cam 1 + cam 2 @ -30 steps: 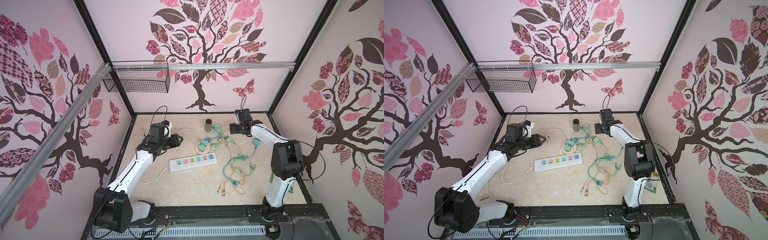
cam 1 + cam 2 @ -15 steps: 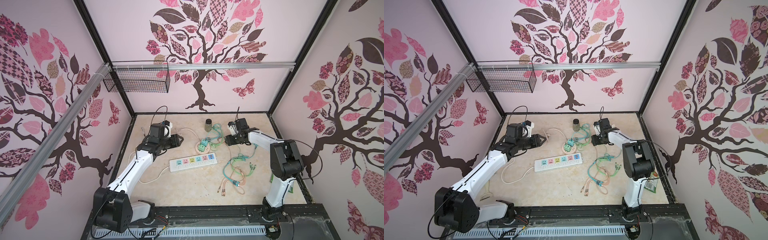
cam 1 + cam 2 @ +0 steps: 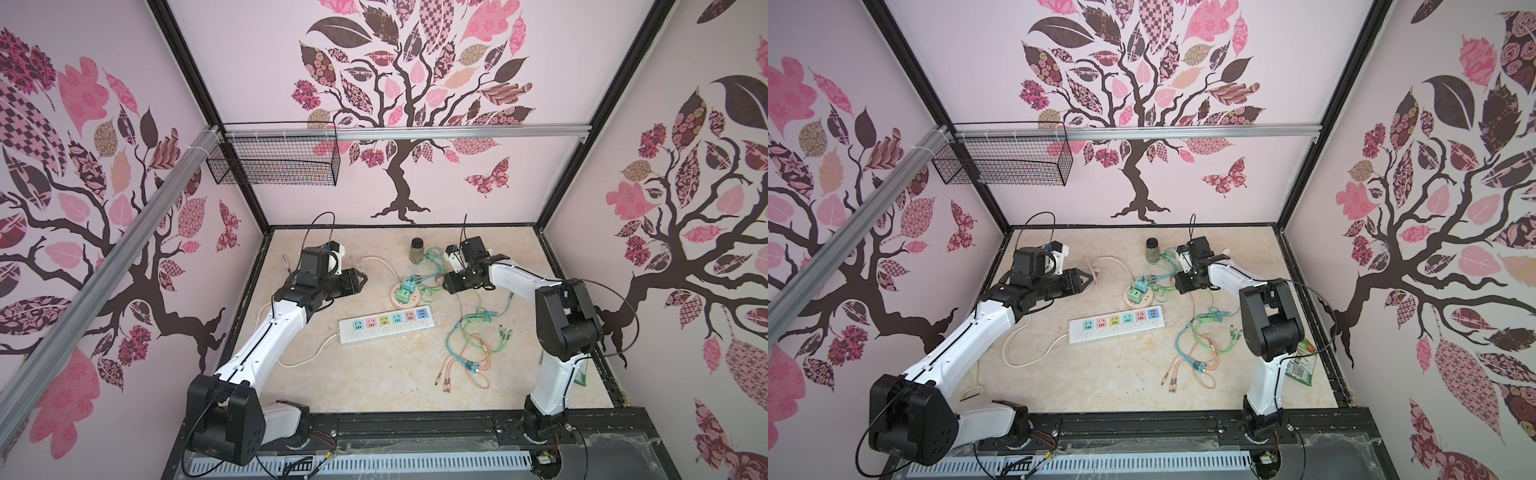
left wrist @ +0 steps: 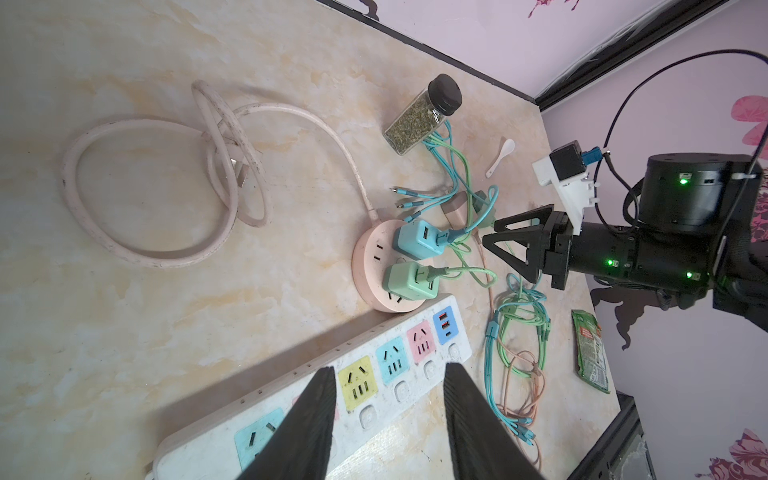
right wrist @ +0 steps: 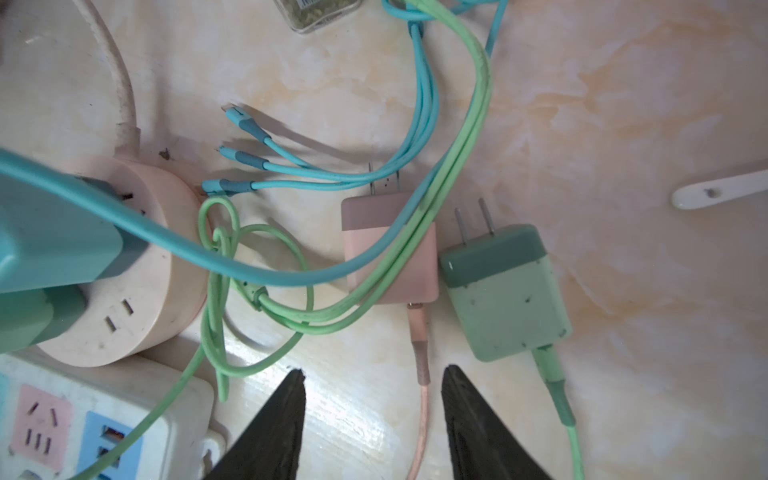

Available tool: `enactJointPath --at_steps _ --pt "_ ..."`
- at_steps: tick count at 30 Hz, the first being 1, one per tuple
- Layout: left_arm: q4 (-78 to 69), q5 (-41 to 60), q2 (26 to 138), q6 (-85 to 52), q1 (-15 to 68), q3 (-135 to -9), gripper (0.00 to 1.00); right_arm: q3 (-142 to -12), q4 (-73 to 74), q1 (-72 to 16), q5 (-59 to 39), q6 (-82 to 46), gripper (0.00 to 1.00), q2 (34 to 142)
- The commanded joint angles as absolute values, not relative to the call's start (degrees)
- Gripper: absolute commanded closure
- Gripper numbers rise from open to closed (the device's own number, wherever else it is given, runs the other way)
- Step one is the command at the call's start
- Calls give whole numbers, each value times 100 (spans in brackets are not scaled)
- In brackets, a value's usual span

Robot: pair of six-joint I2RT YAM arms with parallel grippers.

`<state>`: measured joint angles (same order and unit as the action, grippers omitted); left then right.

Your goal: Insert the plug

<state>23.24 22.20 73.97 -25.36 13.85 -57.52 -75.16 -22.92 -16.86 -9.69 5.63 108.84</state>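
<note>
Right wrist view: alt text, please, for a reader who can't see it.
The right gripper, jaws apart, points at a pink plug and a green plug lying unplugged side by side. Blue and green cables cross the pink plug; a round socket with two adapters sits nearby.

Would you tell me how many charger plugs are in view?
4: blue plug and green plug in the round socket; pink plug and pale-green plug lying loose beside it. Cables could hide more.
</note>
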Motion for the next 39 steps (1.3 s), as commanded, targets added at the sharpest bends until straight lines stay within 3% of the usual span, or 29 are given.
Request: enactJointPath --at_steps 1,29,39 --pt "2215 2276 7454 -2494 1354 -5674 54 -7707 -2558 -1749 -736 697 44 11238" --pt "2243 2175 7467 -2447 1355 -5677 54 -8218 -1845 -1855 -574 450 34 12034" --pt "2238 2180 7516 -2446 1356 -5696 54 -8541 -1979 -1898 -416 490 38 12210"
